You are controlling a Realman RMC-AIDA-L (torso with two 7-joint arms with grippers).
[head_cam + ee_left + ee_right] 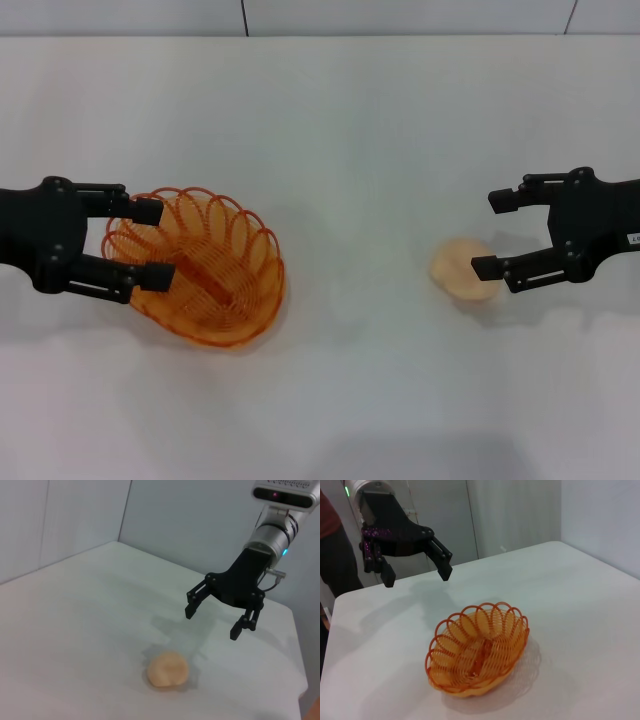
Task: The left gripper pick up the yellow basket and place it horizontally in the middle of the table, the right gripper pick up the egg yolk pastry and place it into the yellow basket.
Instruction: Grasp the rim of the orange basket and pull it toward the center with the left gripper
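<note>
The yellow basket (pixel 215 275) lies on the white table (pixel 340 130) at the left, its long axis slanting; it also shows in the right wrist view (pixel 477 652). My left gripper (pixel 165 242) is open and empty over the basket's left end. In the right wrist view the left gripper (pixel 418 578) hangs above and behind the basket, clear of the rim. The egg yolk pastry (pixel 460 268) lies on the table at the right; it also shows in the left wrist view (pixel 167 670). My right gripper (pixel 497 233) is open and empty just right of the pastry, raised above the table (pixel 212 625).
The table's far edge meets a pale wall (pixel 400 15). A person in dark clothes stands beyond the table's edge in the right wrist view (pixel 332 555). Bare white tabletop lies between basket and pastry (pixel 360 270).
</note>
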